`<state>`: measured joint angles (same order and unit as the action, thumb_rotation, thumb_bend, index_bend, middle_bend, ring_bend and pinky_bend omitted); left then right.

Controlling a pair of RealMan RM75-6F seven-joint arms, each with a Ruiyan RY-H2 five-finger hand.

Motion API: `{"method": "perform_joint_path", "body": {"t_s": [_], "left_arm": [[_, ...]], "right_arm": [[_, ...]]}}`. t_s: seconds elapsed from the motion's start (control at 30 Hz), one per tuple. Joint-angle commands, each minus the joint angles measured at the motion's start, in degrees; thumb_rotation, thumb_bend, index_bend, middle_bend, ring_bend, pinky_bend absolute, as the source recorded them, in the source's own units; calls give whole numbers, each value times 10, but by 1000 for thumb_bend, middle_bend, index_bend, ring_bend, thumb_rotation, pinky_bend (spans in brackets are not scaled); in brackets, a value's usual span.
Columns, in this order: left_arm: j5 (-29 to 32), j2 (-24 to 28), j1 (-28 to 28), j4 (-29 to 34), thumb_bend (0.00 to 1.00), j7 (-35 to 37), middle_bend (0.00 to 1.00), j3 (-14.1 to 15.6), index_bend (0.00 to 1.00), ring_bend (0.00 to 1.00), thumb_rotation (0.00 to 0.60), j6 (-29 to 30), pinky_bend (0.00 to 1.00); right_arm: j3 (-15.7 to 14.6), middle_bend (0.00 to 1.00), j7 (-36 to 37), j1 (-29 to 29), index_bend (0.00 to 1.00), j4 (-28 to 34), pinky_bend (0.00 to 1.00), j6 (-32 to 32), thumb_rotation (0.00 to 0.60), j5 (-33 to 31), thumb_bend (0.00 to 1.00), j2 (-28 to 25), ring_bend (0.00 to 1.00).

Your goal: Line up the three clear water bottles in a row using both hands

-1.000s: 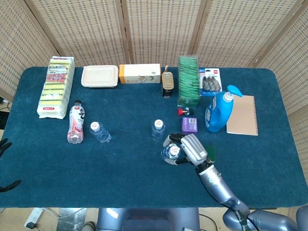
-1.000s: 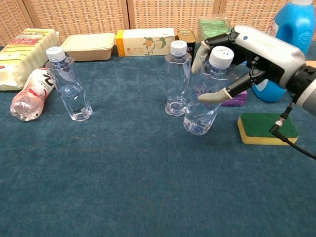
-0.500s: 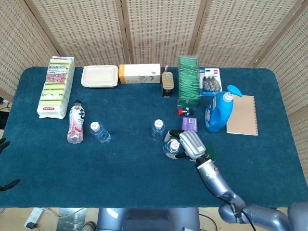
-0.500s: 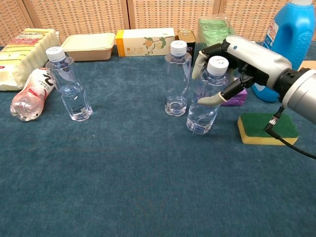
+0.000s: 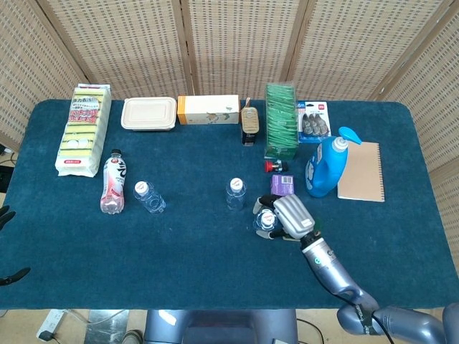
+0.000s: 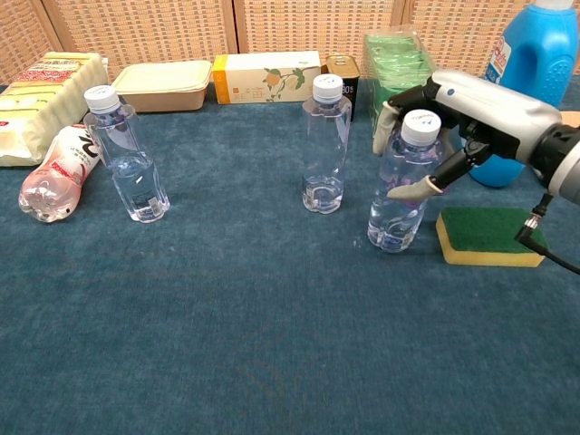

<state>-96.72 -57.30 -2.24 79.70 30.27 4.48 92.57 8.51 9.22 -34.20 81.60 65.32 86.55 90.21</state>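
Note:
Three clear water bottles with white caps stand upright on the blue cloth. The left bottle [image 6: 130,154] [image 5: 148,196] stands alone near the pink bottle. The middle bottle [image 6: 326,145] [image 5: 235,193] stands free at the centre. My right hand [image 6: 471,113] [image 5: 290,216] grips the right bottle [image 6: 403,181] [image 5: 266,220] around its upper body, just right of the middle one and a little nearer the front edge. My left hand [image 5: 6,217] shows only as dark fingertips at the far left edge of the head view, holding nothing that I can see.
A green and yellow sponge [image 6: 489,236] lies just right of the held bottle. Behind it are a purple box [image 5: 282,185], a blue detergent bottle [image 5: 325,165] and a green packet stack [image 5: 281,120]. A pink bottle [image 6: 56,172] lies at the left, with boxes along the back.
My right hand has carried the gripped bottle to the right, away from the middle bottle and closer to the sponge. The other two bottles have stayed put.

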Motion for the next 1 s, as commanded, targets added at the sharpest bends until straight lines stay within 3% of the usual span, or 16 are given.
{"method": "perform_joint_path", "body": {"t_s": [0.03, 0.13, 0.23, 0.33, 0.67, 0.83, 1.0], "left_arm": [[0, 0, -1, 0, 69, 0, 0, 0, 0, 0, 600, -1, 47], [-1, 0, -1, 0, 69, 0, 0, 0, 0, 0, 600, -1, 47], [0, 1, -1, 0, 69, 1, 0, 0, 0, 0, 600, -2, 47], [0, 1, -1, -1, 68, 2, 0, 0, 0, 0, 600, -1, 48], [-2, 1, 1, -1, 68, 5, 0, 0, 0, 0, 600, 4, 48], [-3, 2, 2, -3, 68, 9, 0, 0, 0, 0, 600, 9, 48], [-6, 5, 8, -2, 68, 13, 0, 1, 0, 0, 600, 22, 47]], "right_arm": [[-6, 564, -7, 0, 437, -3, 707, -2, 600, 1, 375, -5, 518], [-12, 439, -6, 1, 298, 2, 669, -9, 600, 1, 319, -16, 416], [-16, 270, -1, 3, 166, 24, 555, -17, 600, -4, 261, -37, 279], [-16, 179, -5, 6, 122, 51, 490, -16, 600, -8, 226, -57, 177], [-2, 84, -21, 17, 85, 172, 390, -7, 600, -26, 175, -136, 81], [38, 55, -31, 2, 69, 229, 275, -21, 600, -62, 139, -185, 46], [93, 44, -79, -48, 67, 269, 239, -95, 600, -173, 137, -237, 28]]}}
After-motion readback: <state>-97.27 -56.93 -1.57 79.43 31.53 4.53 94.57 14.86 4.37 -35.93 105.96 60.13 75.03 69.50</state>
